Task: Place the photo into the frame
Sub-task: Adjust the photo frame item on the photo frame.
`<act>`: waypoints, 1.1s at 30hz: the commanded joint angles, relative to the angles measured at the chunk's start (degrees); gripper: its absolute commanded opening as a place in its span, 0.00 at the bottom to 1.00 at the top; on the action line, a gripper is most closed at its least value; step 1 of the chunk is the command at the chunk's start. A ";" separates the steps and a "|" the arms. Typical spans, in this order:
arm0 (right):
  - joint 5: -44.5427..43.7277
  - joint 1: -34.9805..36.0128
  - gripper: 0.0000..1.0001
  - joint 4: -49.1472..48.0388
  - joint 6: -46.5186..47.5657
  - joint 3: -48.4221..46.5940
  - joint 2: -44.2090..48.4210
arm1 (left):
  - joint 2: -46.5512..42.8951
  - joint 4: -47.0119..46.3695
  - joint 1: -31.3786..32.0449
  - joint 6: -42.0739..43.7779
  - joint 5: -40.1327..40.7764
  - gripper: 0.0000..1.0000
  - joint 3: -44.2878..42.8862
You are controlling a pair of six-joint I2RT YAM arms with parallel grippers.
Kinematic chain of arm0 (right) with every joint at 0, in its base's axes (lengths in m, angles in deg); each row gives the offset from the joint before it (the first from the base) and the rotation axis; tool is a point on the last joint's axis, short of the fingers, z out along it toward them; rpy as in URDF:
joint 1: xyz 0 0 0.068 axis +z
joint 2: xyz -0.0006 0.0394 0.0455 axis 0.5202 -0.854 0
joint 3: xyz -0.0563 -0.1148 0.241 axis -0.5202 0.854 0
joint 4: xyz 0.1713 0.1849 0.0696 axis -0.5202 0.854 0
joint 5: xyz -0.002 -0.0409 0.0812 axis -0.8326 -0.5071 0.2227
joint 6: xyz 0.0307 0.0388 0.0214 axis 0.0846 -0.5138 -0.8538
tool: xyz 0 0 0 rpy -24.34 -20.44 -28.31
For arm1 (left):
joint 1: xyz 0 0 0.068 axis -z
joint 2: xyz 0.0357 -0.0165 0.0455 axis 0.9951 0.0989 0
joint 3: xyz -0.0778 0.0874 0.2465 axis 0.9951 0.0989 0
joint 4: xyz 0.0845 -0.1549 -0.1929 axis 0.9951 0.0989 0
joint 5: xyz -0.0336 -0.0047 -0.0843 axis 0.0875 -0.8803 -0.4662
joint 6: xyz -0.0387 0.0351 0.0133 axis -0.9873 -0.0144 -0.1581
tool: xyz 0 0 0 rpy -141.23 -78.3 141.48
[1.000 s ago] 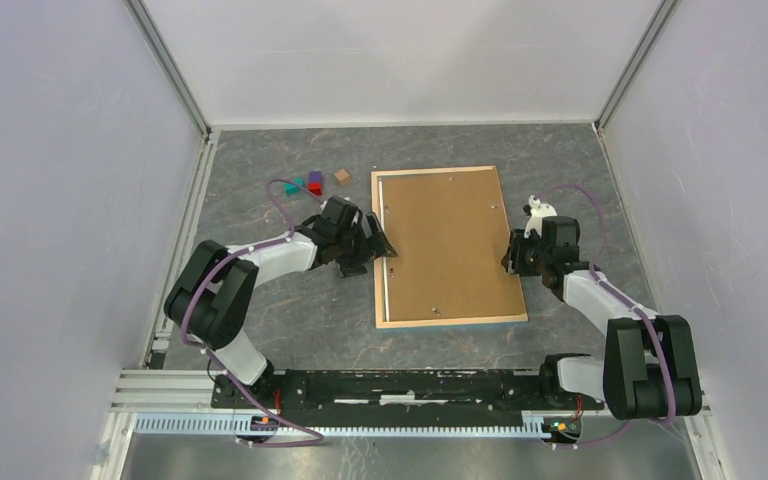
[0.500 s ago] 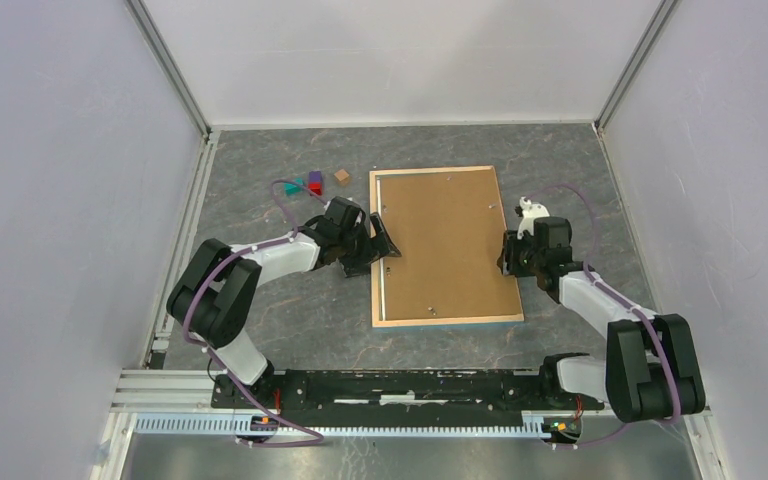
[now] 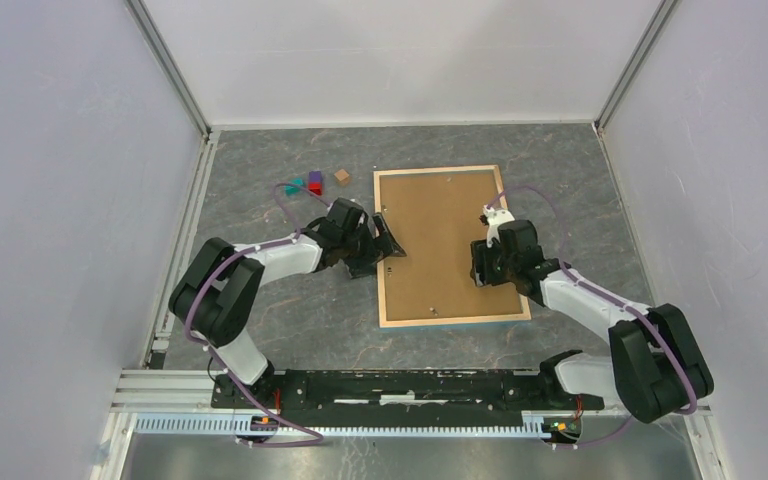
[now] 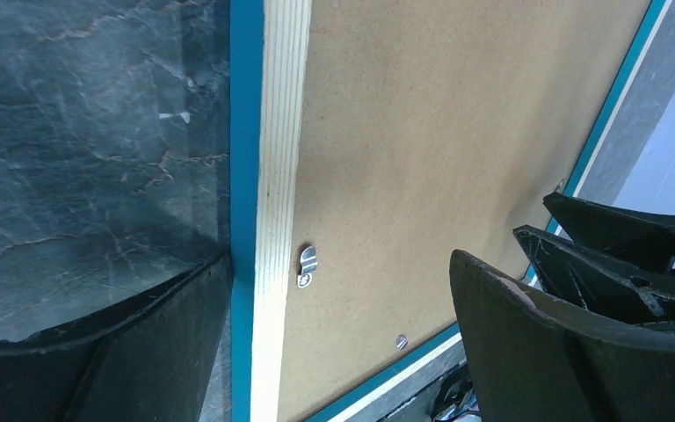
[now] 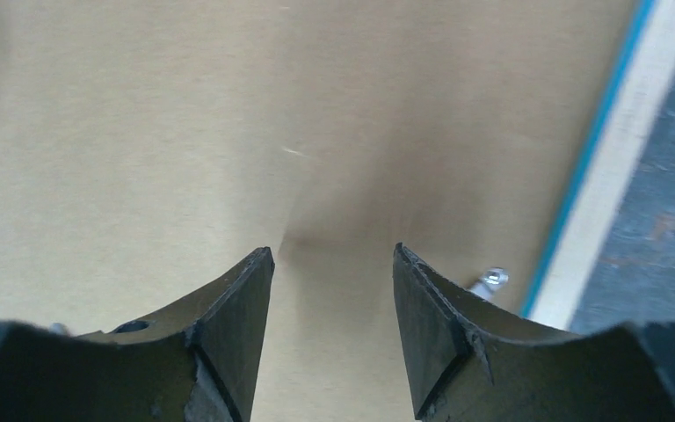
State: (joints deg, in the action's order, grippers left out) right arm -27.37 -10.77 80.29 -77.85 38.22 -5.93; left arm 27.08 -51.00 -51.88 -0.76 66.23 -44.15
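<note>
The frame (image 3: 381, 280) lies face down mid-table, pale wood back up, with a blue edge along its near side. The plain brown backing board (image 3: 445, 235) fills it. The photo is hidden. My left gripper (image 3: 387, 246) is open at the frame's left rail; in the left wrist view (image 4: 338, 264) its jaws straddle the rail (image 4: 281, 132) and a small metal clip (image 4: 307, 264). My right gripper (image 3: 477, 266) is open and empty over the board's right half, as the right wrist view (image 5: 334, 255) shows, with the board (image 5: 228, 114) under it.
Several small coloured blocks (image 3: 315, 183) lie on the table to the far left of the frame. The frame's right rail (image 5: 620, 158) and another metal clip (image 5: 490, 281) show beside the right fingers. White walls enclose the table.
My right gripper has moved left from the frame's right edge onto the board. The pale strip along the board's left side no longer shows. The left gripper has barely moved.
</note>
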 commanded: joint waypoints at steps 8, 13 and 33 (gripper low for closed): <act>-3.98 0.20 0.72 5.78 1.31 -7.12 4.07 | -1.63 1.65 -0.93 0.15 -0.64 1.00 1.97; -5.76 -3.39 0.82 8.01 4.10 -8.67 3.87 | -4.03 7.24 -1.88 5.30 0.82 1.00 -0.32; -10.90 -13.54 0.84 4.61 -1.39 -4.60 2.33 | 2.79 30.66 3.54 13.33 12.61 0.81 -17.52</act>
State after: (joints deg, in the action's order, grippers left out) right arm -31.37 -23.40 87.61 -76.85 31.77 -5.98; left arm 27.67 -25.08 -50.54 13.46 75.52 -60.72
